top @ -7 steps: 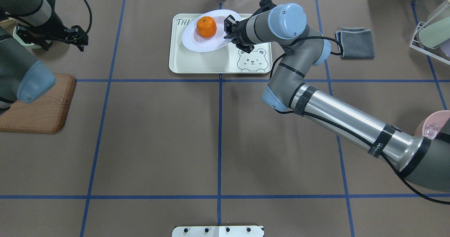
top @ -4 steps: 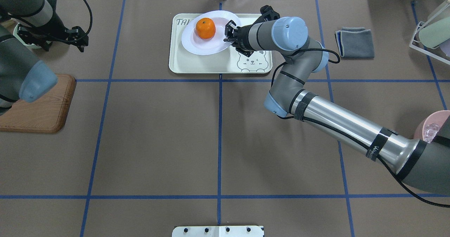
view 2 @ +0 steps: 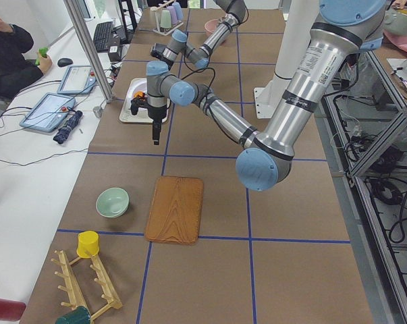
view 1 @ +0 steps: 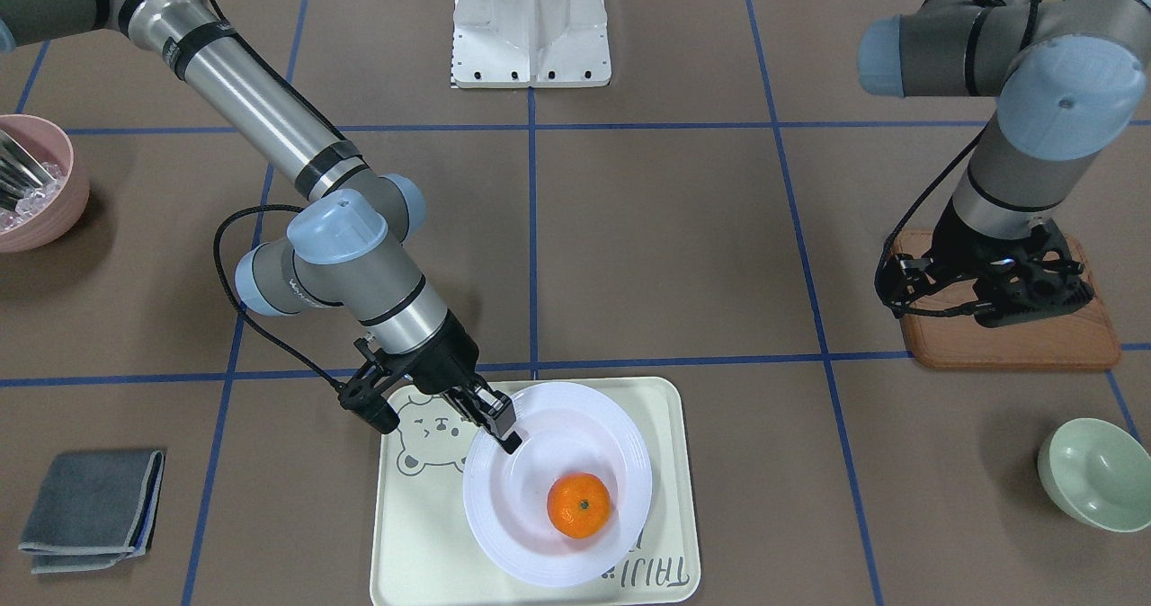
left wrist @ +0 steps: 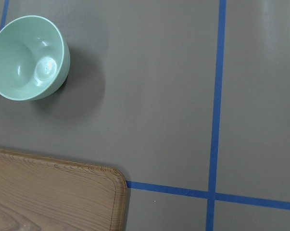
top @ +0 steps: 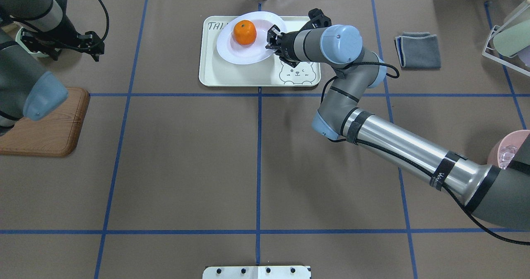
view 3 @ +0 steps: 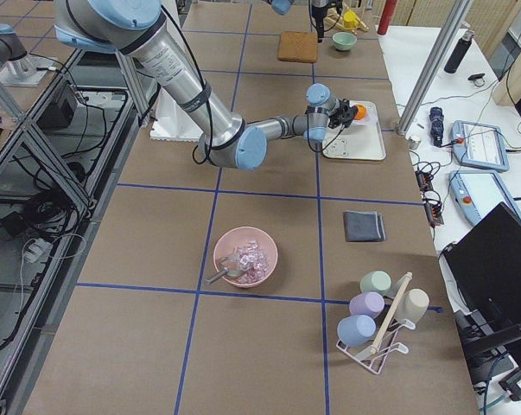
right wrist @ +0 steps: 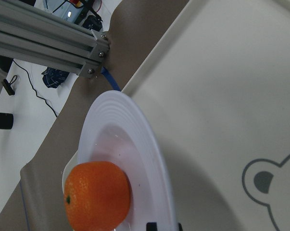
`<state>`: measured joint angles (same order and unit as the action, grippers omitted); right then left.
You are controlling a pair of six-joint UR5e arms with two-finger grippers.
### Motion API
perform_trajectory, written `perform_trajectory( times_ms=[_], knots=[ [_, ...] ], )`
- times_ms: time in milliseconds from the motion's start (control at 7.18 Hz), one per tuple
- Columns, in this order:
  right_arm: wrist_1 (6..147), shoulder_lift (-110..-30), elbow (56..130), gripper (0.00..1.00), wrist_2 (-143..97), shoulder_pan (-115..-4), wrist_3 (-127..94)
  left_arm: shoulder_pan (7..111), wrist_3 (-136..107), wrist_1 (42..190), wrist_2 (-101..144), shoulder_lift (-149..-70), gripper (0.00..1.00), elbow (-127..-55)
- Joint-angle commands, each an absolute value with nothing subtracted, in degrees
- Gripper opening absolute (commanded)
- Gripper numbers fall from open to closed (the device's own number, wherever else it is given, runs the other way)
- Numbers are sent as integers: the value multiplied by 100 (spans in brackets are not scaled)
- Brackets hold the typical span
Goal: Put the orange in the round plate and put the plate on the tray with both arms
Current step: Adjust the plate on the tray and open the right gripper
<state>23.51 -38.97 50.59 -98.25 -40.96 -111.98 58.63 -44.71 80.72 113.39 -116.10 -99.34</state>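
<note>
- Orange (view 1: 579, 503): sits in the plate's (view 1: 539, 548) hollow.
- Plate: tilted over the tray (view 1: 414, 534), rim pinched in right gripper (view 1: 504, 431) jaws, probably for lowering.
- Left gripper (view 1: 994, 305): above the wooden board (view 1: 1079, 345); jaws wide open.

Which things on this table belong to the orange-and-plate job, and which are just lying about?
Job: orange, round plate, tray, right gripper clamped on the plate's rim.
Lying about: wooden board, green bowl, pink bowl, grey cloth, cup rack.
</note>
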Motion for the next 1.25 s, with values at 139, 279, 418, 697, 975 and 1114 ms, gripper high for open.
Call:
perform_trajectory(
  times_ms=[139,279,418,697,975,1114],
  knots=[
    [2347,-3867,4931,0,-9729,-4096,-11197,5862,-4474,8068,11338,-11610,99,-9932],
    [2347,-3867,4931,0,-9712,-4096,-11197,5854,-4474,8077,11338,-11610,99,-9932],
    [2347,-3876,4931,1,-9634,-4096,-11206,5854,-4474,8077,11338,-11619,99,-9932],
    [2539,-3954,4948,100,-9650,-4104,-10910,5862,-4474,8068,11338,-11637,99,-9940],
    [3850,-4234,5707,100,-9851,-4174,-10087,5871,-4474,8068,11338,-11645,99,-9932],
    [4963,-4523,6487,100,-10131,-4244,-9437,5871,-4474,8068,11338,-11654,99,-9940]
  ],
)
